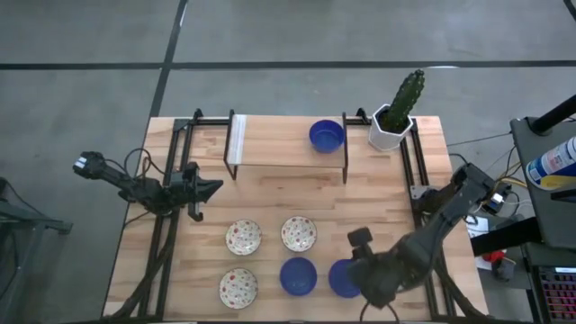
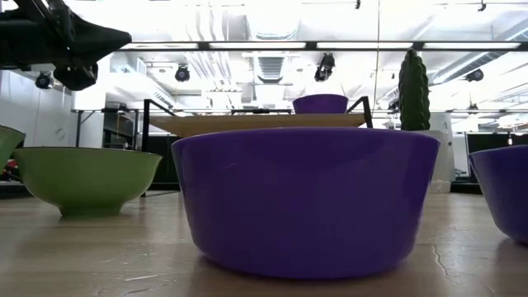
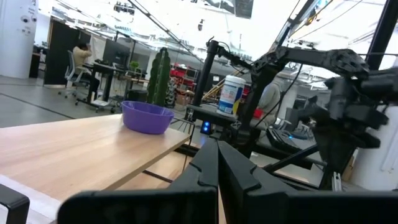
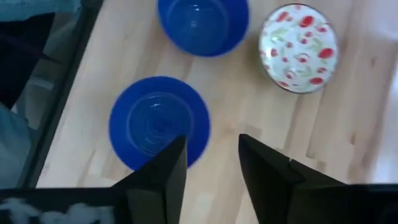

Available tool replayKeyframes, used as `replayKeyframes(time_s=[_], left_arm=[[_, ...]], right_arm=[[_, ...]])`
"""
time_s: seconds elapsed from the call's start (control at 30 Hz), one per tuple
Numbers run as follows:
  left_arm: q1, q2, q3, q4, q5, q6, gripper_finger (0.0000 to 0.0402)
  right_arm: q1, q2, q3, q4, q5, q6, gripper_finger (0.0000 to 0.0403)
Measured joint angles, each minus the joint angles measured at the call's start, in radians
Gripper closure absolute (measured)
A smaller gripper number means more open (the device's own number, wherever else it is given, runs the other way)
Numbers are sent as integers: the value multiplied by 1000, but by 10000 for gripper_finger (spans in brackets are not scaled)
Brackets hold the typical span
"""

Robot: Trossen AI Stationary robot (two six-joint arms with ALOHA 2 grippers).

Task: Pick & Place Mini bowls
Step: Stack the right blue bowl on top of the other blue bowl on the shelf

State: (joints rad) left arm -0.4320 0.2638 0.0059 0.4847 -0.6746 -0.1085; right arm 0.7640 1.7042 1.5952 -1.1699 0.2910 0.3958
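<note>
Right end effector, item one for your tally: fingers spread and released, holding nothing, hovering above the near-right blue bowl, which sits on the wooden surface apart from the fingers, likely about to be picked up. Next you count the raised shelf bearing one empty blue bowl, the white cactus pot beside it, a second blue bowl and three speckled bowls, all empty on the surface. Left end effector waits clenched and empty at the left edge.
</note>
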Motion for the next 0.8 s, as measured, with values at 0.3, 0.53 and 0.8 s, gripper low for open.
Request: replayKeyframes(time_s=[0.3, 0.53, 0.8], left_arm=[[0, 1, 0, -14, 0, 0, 401], [0, 1, 0, -15, 0, 0, 401], [0, 1, 0, -15, 0, 0, 401]], right_arm=[[49, 114, 0, 114, -100, 21, 229], [62, 191, 0, 133, -161, 84, 229], [83, 280, 0, 132, -171, 124, 235]])
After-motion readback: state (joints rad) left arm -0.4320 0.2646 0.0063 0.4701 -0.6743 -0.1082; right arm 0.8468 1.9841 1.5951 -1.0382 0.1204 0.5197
